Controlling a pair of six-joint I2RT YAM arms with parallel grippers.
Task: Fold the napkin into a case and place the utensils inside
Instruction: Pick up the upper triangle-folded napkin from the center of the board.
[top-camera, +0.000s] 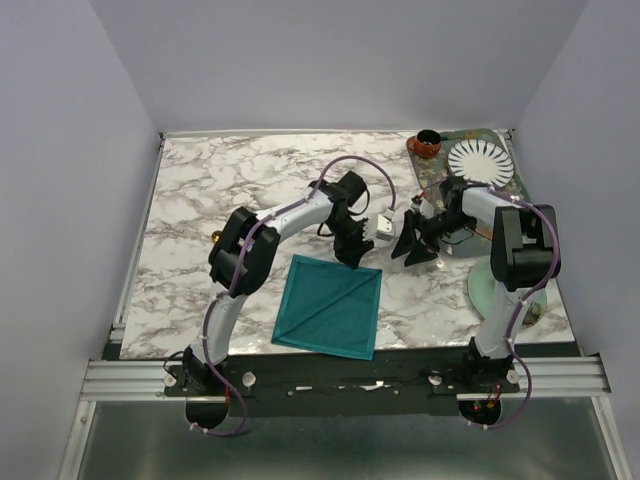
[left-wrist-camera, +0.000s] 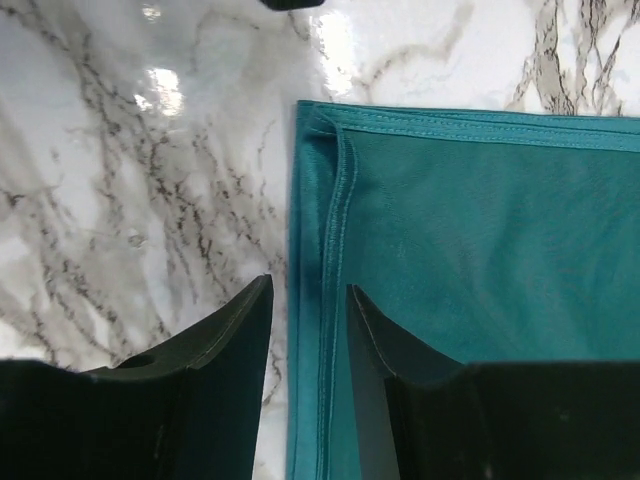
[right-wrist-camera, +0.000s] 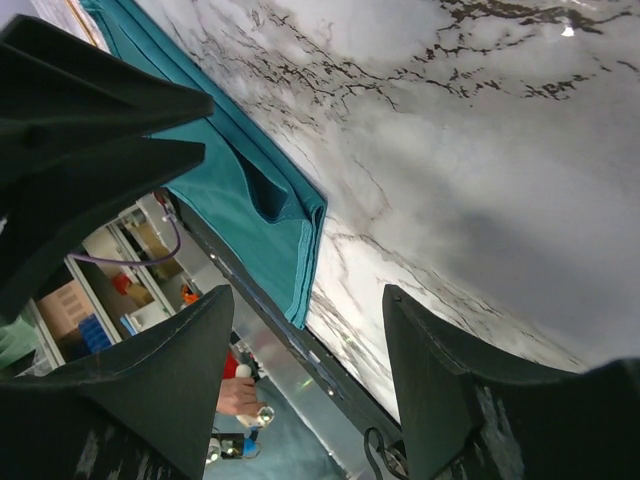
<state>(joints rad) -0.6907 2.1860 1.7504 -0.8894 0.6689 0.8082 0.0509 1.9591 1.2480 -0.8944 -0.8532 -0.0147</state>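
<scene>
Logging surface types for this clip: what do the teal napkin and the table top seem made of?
The napkin: soft matte cloth, likely woven; stitched hems and folds show. The table top: marble or marble-print laminate, cannot tell which; grey veins on white, glossy with light glare.

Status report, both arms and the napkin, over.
Left gripper open, over napkin's hemmed edge. Right gripper open, empty, off to its side. Napkin flat on table, fold unfinished. Nothing lying on it.
</scene>
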